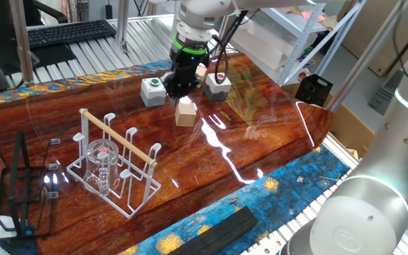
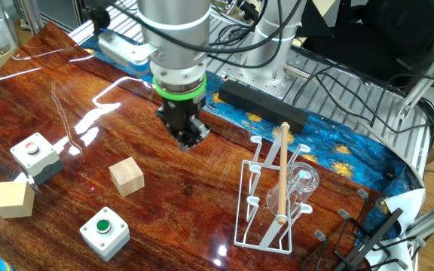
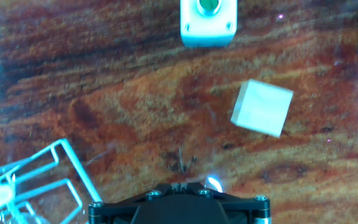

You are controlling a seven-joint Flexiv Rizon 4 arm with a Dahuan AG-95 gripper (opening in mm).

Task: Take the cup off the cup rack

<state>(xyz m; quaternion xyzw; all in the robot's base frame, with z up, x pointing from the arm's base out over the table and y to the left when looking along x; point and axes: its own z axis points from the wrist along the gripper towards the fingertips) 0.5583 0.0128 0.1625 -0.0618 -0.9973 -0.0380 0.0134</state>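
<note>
Gripper (image 2: 186,138) pressed together, empty, above table (image 2: 66,113), well apart from cup (image 2: 301,184) on cup rack (image 2: 266,199)

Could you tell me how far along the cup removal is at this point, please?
Nothing looks done: the cup sits on the cup rack. In hand: the gripper is shut, empty and well away from the rack. Left: reaching, grasping and lifting the cup off.

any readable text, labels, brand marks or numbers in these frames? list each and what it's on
None readable.
Embossed round mark on the grey robot housing, lower right of one fixed view: too faint to read.
Keyboard key legends: too small.
Green button box and red button box: no lettering visible.
</note>
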